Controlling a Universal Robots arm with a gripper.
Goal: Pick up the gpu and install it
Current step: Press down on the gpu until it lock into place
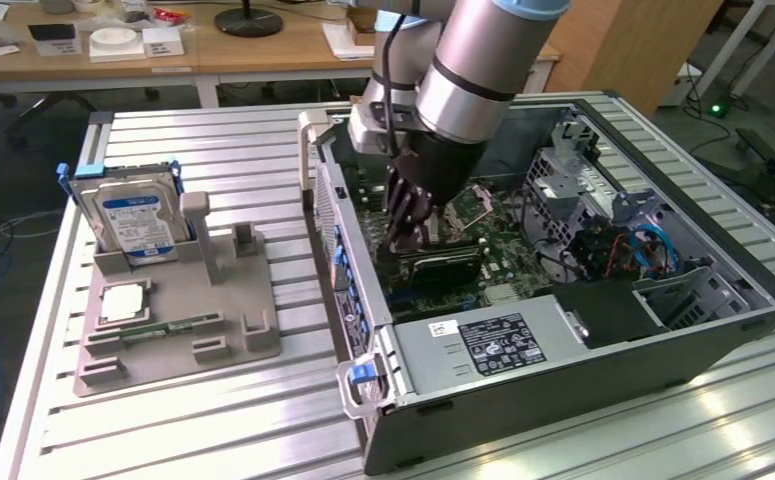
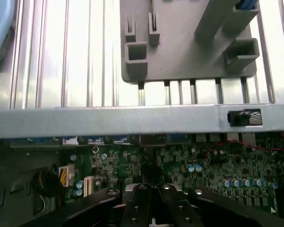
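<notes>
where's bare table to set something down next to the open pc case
Free: the ribbed table in front of the grey fixture tray, and the strip between tray and PC case. Crowded: the tray, with the hard drive upright, and the case interior, where the shut gripper sits over the gpu.

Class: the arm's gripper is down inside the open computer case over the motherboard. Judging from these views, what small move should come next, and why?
Probably a short, straight press down: the shut gripper sits on the black-coolered green graphics card, which is already low on the green motherboard, so seating seems to remain.
</notes>
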